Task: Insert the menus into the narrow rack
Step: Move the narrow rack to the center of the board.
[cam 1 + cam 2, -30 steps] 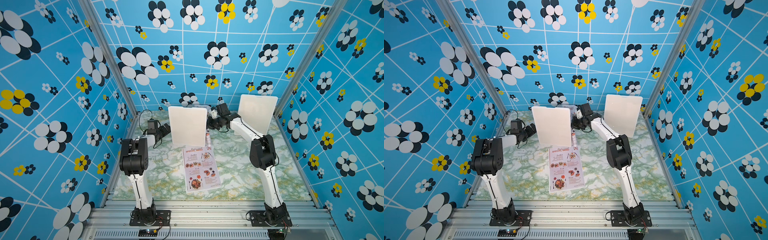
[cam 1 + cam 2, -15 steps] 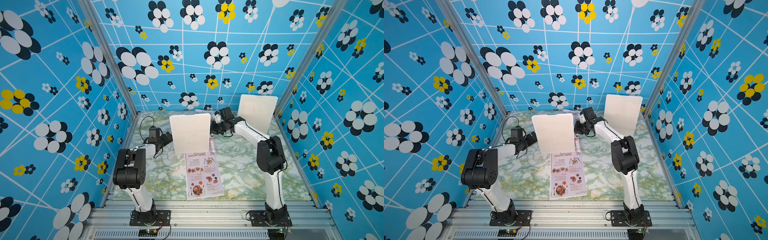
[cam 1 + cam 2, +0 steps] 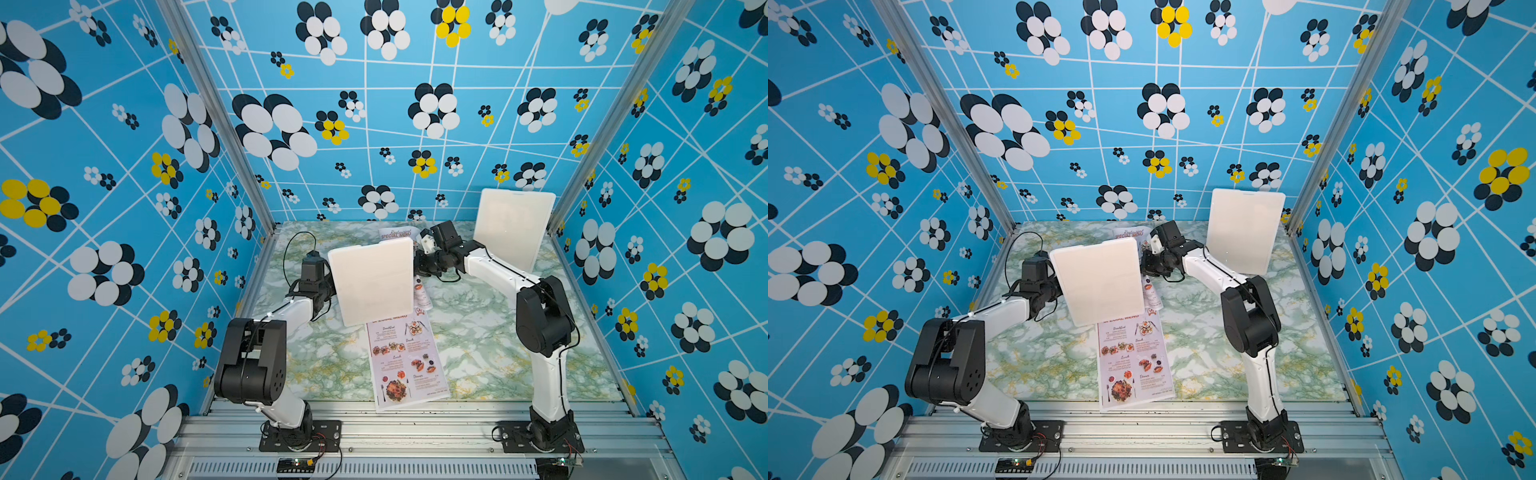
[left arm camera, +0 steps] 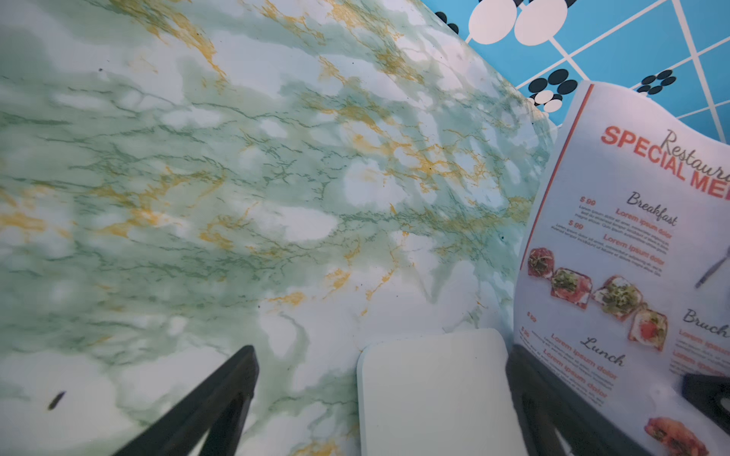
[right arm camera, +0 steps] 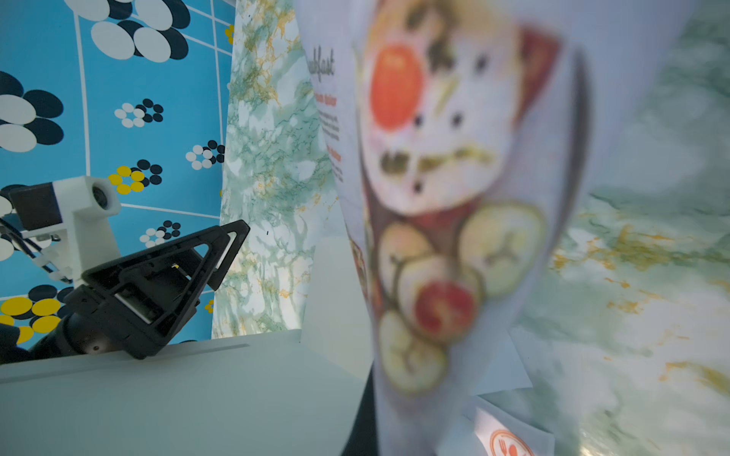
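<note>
Right wrist view shows the thin glossy pale-pink menu sheet [image 5: 454, 197], pinched in the right tool [image 3: 422, 266], bowing at 3 o'clock of the flat white plastic rack [image 3: 370, 282], so it may buckle instead of sliding in while the spread left tool [image 4: 381, 355] merely straddles that rack.

A: How's my feed?
B: Bright, even light in both top views, soft shadows only. Right wrist: I see the menu [image 5: 454, 197] badly out of focus. Left wrist softens toward nine o'clock.
</note>
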Controlling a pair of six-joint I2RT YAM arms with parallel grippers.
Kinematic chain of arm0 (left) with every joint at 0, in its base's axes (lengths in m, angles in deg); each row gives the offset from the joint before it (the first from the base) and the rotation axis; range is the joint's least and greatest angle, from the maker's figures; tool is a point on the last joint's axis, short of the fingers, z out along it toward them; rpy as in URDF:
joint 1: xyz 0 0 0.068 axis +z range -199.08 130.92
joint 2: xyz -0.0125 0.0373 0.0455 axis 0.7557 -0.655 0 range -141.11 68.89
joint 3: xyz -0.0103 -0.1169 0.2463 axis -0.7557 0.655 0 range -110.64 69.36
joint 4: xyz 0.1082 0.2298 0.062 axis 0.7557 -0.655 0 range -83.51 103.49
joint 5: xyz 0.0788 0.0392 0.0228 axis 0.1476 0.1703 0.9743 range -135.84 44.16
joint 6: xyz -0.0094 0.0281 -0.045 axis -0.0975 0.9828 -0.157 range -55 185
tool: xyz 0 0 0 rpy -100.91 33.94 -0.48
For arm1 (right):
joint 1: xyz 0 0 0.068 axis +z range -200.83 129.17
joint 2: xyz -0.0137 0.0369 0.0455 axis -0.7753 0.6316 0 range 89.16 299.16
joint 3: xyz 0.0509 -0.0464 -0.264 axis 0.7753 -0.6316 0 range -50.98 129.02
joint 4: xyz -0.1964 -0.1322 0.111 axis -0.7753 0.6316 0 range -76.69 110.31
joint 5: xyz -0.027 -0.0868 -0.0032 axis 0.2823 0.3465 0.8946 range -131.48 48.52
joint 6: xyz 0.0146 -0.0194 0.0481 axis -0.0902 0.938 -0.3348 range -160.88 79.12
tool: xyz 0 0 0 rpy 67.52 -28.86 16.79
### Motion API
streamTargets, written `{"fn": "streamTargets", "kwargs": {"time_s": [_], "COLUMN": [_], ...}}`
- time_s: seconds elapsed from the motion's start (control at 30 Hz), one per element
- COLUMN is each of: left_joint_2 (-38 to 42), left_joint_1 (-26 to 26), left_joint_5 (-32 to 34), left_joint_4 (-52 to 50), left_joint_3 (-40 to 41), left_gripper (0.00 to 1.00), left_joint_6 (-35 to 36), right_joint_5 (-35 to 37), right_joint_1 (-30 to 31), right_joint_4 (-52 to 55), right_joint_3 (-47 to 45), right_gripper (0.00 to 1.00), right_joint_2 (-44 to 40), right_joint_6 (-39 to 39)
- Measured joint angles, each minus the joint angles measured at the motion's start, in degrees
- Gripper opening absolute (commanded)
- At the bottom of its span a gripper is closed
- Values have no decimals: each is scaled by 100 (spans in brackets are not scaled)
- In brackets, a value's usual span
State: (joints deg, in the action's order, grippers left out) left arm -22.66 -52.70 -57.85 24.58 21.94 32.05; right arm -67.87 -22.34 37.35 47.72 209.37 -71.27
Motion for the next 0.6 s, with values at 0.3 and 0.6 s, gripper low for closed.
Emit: {"fn": "streamTargets", "kwargs": {"time_s": [0.3, 0.6], "left_joint_2": [798, 2135], "left_joint_1": [664, 1158], "left_joint_5": [15, 282], "left_joint_4": [-258, -363], "left_joint_3": [44, 409], "left_gripper": [99, 99], "left_joint_6": [129, 120], "right_joint_5": [254, 372], "right_joint_1": [-184, -525], "right_joint_4": [468, 866], "right_joint_3": [101, 986], "right_gripper": [0, 0], "right_joint_2": [-323, -1025], "right_joint_6": [271, 557]}}
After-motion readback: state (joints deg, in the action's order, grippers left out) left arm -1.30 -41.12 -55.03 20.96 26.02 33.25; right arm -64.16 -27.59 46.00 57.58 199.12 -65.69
